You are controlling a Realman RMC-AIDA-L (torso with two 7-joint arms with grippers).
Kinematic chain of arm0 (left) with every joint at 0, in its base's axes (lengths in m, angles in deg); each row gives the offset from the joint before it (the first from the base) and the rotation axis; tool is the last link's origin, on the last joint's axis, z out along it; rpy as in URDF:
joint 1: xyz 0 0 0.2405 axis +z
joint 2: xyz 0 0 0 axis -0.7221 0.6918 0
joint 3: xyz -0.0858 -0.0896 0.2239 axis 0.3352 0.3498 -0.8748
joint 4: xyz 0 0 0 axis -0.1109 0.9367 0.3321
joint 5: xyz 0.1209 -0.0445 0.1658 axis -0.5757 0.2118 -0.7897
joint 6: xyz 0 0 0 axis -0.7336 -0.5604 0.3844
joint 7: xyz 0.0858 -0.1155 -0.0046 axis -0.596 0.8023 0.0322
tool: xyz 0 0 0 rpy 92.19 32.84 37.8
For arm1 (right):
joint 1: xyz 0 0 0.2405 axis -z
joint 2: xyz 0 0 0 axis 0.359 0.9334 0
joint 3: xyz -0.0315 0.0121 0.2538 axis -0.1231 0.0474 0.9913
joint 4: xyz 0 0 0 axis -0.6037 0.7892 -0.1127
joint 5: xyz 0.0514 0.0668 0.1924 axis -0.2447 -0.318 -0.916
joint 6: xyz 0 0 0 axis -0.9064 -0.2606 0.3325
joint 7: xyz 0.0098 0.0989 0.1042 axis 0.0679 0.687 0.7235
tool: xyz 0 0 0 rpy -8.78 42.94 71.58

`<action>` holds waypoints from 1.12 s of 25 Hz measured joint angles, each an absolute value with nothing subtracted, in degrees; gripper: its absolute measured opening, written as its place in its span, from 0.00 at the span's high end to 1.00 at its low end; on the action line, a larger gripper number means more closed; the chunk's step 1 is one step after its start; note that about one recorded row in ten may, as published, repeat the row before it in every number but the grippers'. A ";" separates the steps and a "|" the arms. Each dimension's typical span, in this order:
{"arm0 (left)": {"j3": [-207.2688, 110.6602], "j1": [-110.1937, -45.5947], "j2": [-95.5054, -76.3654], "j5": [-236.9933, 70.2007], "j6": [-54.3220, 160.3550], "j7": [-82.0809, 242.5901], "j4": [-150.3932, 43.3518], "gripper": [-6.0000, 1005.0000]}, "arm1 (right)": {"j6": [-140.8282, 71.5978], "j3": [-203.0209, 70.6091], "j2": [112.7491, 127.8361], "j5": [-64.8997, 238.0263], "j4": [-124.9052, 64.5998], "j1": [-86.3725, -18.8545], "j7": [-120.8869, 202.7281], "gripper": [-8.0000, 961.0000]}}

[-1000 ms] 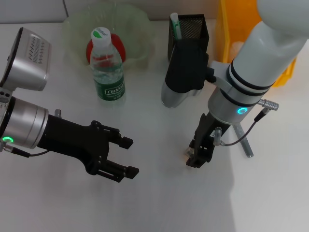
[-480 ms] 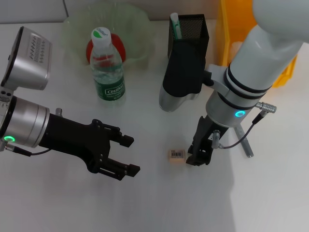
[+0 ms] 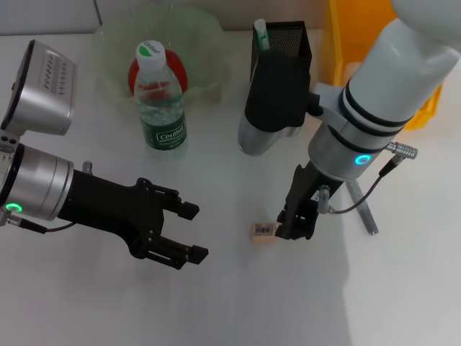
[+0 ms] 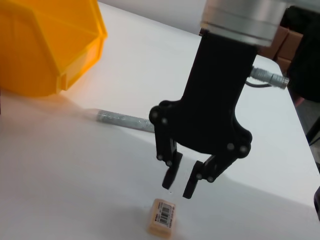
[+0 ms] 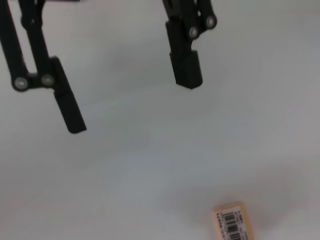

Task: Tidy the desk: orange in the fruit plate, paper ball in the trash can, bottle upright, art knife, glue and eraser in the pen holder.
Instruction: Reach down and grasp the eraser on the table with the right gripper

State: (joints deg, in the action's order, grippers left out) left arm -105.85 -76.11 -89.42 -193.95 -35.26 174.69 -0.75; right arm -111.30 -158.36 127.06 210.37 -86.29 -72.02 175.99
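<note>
Step in hand: the eraser [image 3: 264, 231], bound for the pen holder [image 3: 280, 50]. It lies flat on the white surface [image 3: 238, 303], mid-right, w/ the right claw [image 3: 295, 229] just beside it on its right; fingers barely apart, nothing held, tips a bit above the surface. Next move, I'd judge: open claw, shift it left to straddle the eraser, drop, close, then carry far to the holder. Left claw [image 3: 189, 232] hovers near-left, fingers apart, idle. Room: bare surface around the eraser; art knife [image 3: 362, 208] lies close on the right, yellow bin [image 3: 338, 43] far-right, bottle [image 3: 160, 99] upright far-left.
</note>
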 joint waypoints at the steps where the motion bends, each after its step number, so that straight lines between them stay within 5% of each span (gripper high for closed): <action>1: -105.85 -76.11 -89.42 -193.95 -35.26 174.69 -0.75 0.22 | -111.30 -158.36 127.06 210.37 -86.29 -72.02 175.99 0.86; 15: -105.85 -75.67 -89.32 -194.12 -35.67 174.82 -0.89 0.22 | -104.98 -163.94 127.38 210.17 -86.03 -71.66 174.78 0.56; 28: -105.85 -75.66 -89.38 -193.98 -35.44 175.28 -0.89 0.22 | -101.72 -166.42 127.44 208.70 -83.66 -72.16 173.95 0.64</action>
